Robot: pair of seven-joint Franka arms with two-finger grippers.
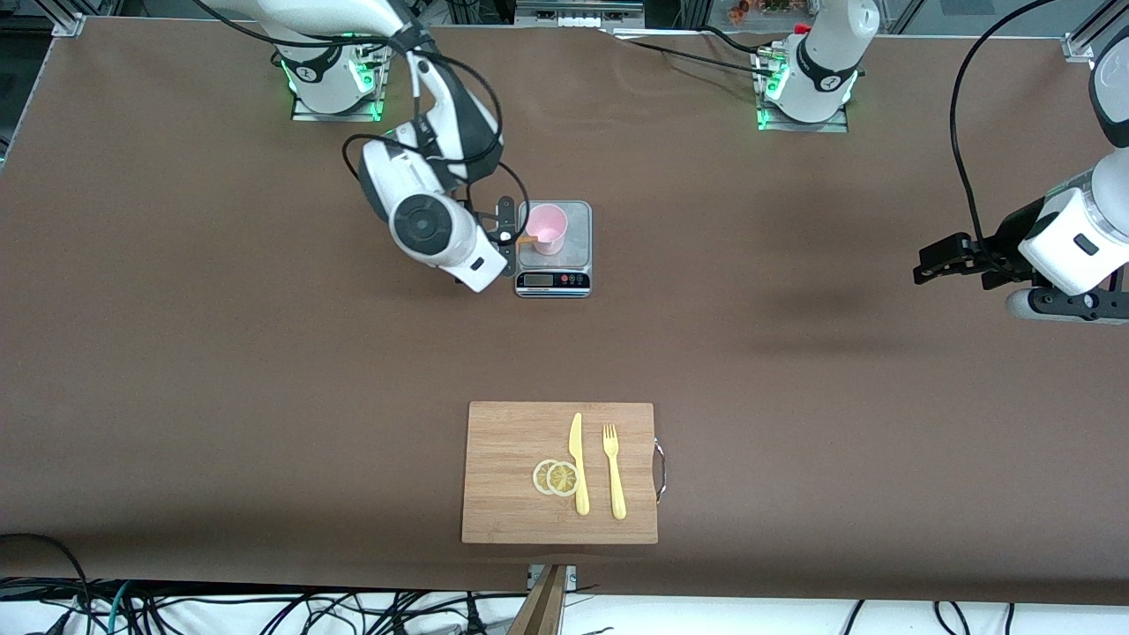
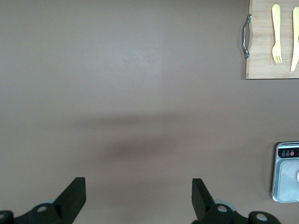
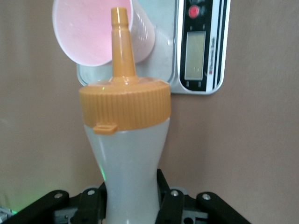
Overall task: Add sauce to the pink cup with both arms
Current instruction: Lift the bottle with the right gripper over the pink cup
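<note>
From the front, the right gripper [image 1: 506,236] tips the sauce [image 1: 527,239] toward the pink cup [image 1: 548,228] on the scale [image 1: 554,280]; the left wrist view shows the left gripper [image 2: 138,198] spread wide over bare table [image 2: 140,93]; the right wrist view shows fingers [image 3: 169,205] clamping the bottle.

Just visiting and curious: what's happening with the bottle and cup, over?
Right gripper shut on sauce bottle, nozzle tipped at pink cup on scale. Left gripper open, waiting over bare table. Nothing in the way.
</note>
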